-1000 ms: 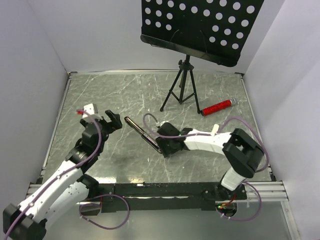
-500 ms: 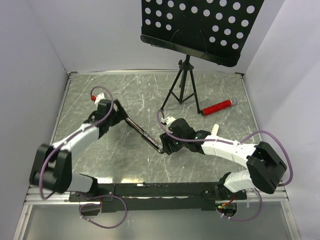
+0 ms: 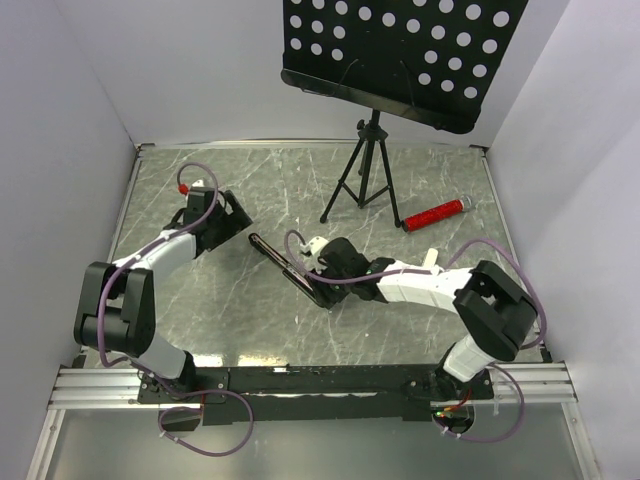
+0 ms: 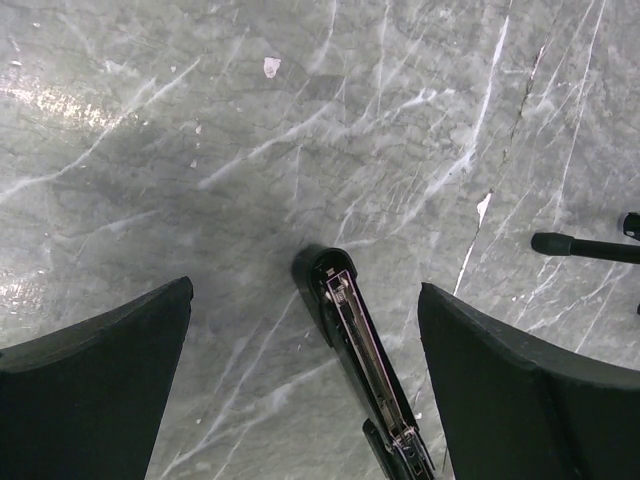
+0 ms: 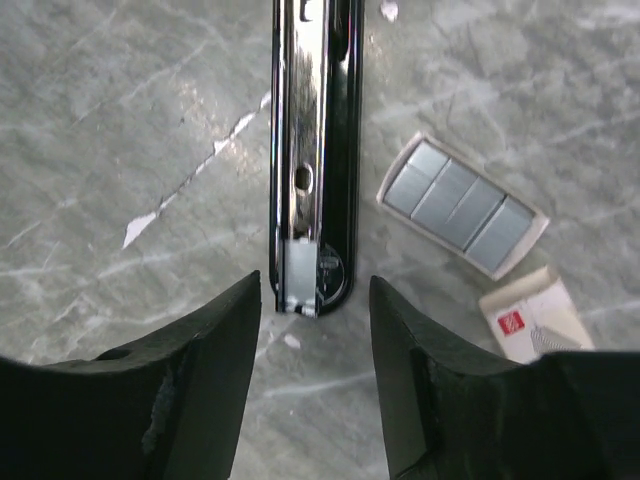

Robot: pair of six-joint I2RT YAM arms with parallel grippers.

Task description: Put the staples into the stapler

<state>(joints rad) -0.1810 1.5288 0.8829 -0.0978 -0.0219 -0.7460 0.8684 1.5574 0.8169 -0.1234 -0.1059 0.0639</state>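
Observation:
The black stapler (image 3: 288, 268) lies opened out flat on the grey marble table, running diagonally. In the left wrist view its far end (image 4: 330, 275) points up between my left gripper's (image 4: 305, 290) wide-open fingers, nothing held. In the right wrist view the chrome rail of the stapler (image 5: 310, 150) ends just ahead of my right gripper (image 5: 314, 300), whose fingers stand open on either side without touching it. The staples (image 5: 462, 205) are grey strips in an open tan tray to the right of the stapler. Under my right arm (image 3: 410, 285) they are hidden from the top view.
A tan-and-white box (image 5: 530, 315) lies beside the staple tray. A black tripod (image 3: 360, 185) carrying a perforated music-stand plate (image 3: 400, 50) stands at the back. A red cylinder (image 3: 433, 214) lies to its right. One tripod foot (image 4: 585, 247) shows near my left gripper.
My left arm has swung round and brought its gripper to the stapler's far end. My right gripper's fingers have drawn closer together at the near end.

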